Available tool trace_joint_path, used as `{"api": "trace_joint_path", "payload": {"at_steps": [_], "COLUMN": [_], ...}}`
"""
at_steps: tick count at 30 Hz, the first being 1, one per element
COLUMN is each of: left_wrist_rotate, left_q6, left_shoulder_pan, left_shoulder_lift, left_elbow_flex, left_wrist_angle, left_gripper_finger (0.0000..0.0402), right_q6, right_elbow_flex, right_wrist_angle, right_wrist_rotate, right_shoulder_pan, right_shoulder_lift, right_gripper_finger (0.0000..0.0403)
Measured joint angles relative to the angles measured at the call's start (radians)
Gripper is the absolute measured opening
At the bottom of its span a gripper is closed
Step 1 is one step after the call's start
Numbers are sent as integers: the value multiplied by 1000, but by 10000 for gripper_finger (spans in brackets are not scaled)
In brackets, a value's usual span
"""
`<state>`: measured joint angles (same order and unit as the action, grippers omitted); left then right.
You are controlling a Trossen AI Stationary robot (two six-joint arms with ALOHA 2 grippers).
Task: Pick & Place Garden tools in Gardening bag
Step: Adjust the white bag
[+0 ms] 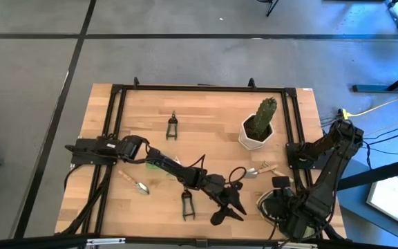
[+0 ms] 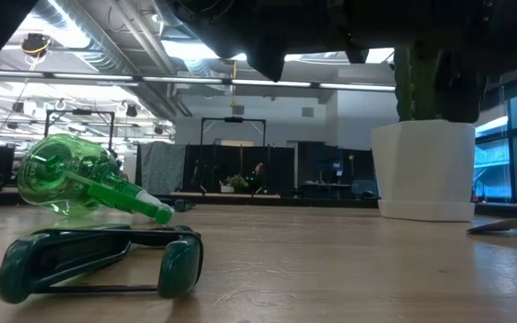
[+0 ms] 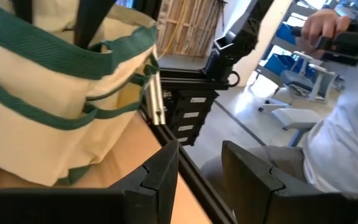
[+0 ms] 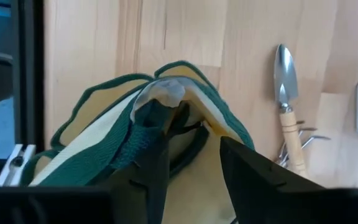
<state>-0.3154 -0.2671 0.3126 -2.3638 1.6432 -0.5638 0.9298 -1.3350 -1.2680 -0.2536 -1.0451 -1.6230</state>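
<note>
The gardening bag, cream cloth with green trim, stands near the table's near right corner. It is mostly hidden under my right arm in the high view. My right gripper is over it, part open at its top. My left gripper is open and empty beside the bag, near the table's near edge. Black shears lie at the far middle and near middle. One trowel lies at the left and another by the bag. The green spray bottle lies on its side. My right gripper comes from above, pointing down. Its two fingers stand on either side of the bag's bunched top rim, with cream cloth and a dark strap between them, several layers. The bag's base stays on the table.
A cactus in a white pot stands at the far right. A black frame runs round the table top. A person sits beyond the near edge. Bare wood lies at the far left.
</note>
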Motion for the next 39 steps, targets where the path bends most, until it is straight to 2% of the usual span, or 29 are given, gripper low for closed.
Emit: {"api": "trace_joint_path", "payload": {"at_steps": [8, 14, 21, 31, 35, 39], "left_wrist_rotate": [-2, -2, -2, -4, -4, -4], "left_q6": [0, 0, 0, -8, -8, -8], "left_shoulder_pan": [0, 0, 0, 0, 0, 0], "left_shoulder_lift": [0, 0, 0, 0, 0, 0], "left_elbow_flex": [0, 0, 0, 0, 0, 0], "left_wrist_angle": [28, 52, 53, 53, 53, 53], "left_gripper_finger": [118, 118, 118, 118, 118, 118], "right_q6": [-15, -54, -104, -135, -138, -154], "right_elbow_flex": [-63, -128, -95, -93, -94, -94], "right_wrist_angle": [-56, -116, -114, -146, -146, -148], "right_wrist_rotate": [-9, -93, -33, -38, -41, -33], "right_shoulder_pan": [0, 0, 25, 59, 78, 91], "right_shoulder_lift": [5, 6, -12, -57, -78, -97], "right_gripper_finger": [166, 167, 167, 167, 151, 112]}}
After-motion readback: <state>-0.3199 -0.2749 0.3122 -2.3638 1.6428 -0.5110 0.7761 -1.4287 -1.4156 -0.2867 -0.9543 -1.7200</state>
